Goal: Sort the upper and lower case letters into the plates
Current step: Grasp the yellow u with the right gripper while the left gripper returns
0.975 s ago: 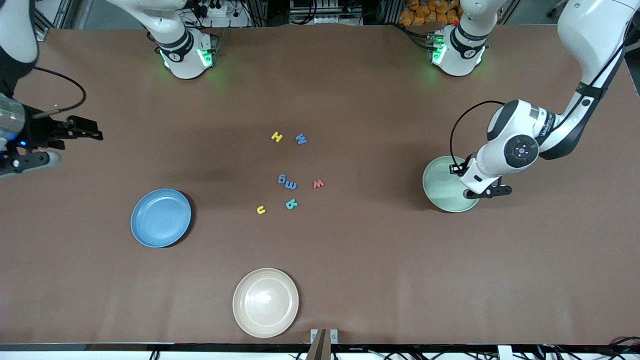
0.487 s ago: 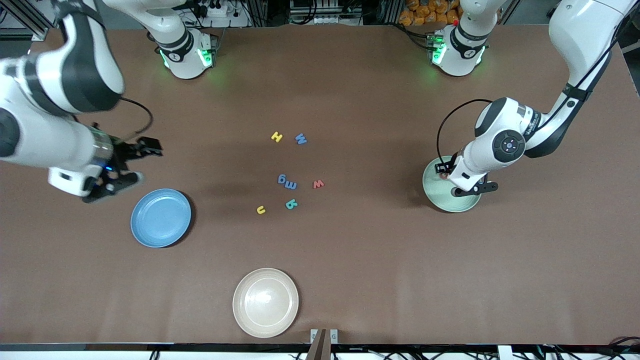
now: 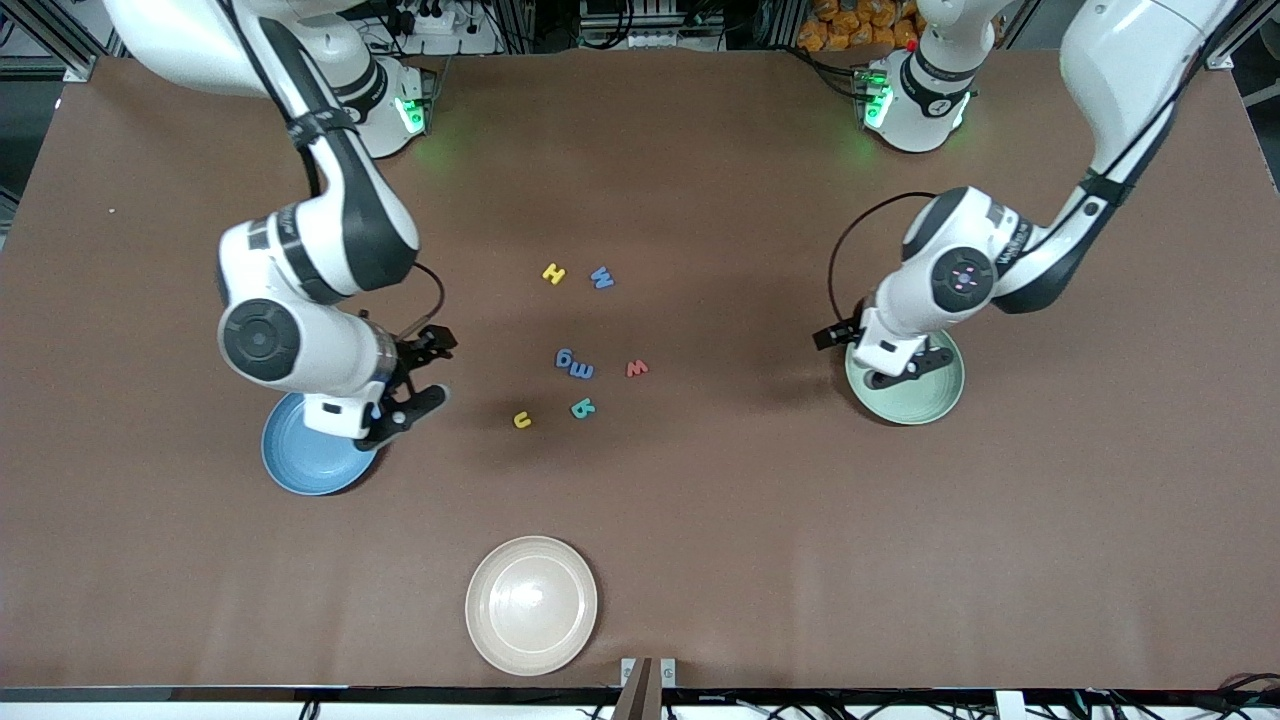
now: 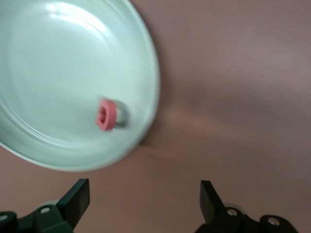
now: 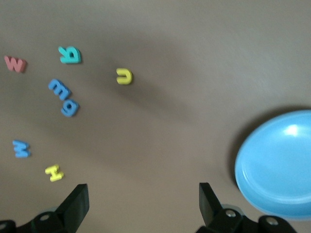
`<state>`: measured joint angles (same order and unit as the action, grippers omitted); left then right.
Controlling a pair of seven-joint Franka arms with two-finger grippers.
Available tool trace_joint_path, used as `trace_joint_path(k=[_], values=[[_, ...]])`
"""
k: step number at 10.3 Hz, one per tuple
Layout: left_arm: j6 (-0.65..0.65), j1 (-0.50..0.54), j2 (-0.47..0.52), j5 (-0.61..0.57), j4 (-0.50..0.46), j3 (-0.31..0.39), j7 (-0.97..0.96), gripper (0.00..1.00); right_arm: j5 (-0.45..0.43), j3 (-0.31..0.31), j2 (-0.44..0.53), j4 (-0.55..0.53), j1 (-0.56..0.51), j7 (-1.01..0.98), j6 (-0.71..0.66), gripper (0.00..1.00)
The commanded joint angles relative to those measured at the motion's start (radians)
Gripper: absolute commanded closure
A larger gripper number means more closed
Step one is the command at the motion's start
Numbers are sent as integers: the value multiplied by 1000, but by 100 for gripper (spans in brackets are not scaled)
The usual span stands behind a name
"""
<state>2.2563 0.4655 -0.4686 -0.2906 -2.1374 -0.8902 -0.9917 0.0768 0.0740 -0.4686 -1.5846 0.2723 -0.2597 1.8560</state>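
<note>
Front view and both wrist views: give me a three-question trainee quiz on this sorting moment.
1. True or false: the mint plate holds a red letter.
2. How many letters lie loose on the table between the plates?
A) five B) seven C) nine
3. Fill in: the right hand hangs over the table beside the ___ plate.

Key: 1 true. 2 B, among them the yellow H and yellow u. 3 blue. Both hands, the left hand included, are open.
</note>
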Motion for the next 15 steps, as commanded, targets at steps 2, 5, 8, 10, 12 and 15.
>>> trace_joint_path(k=[2,5,8,10,12,15], values=[[14,-89,-65,18,79,2,-183,0,14,-7,-137,52,54,-116,185,0],[78,-120,-103,24,88,2,-231,0,-9,-8,-169,43,113,-116,265,0],[121,-255,-116,8,93,49,-382,0,-40,-13,-215,-9,140,-95,409,0],[123,-295,-116,8,105,77,-401,0,-43,-14,-231,-38,143,-95,472,0],[123,-301,-122,8,116,80,-427,0,-45,-28,-260,-38,145,-81,492,0],[123,-320,-127,-2,120,85,-446,0,-58,-28,-277,-38,168,28,494,0]])
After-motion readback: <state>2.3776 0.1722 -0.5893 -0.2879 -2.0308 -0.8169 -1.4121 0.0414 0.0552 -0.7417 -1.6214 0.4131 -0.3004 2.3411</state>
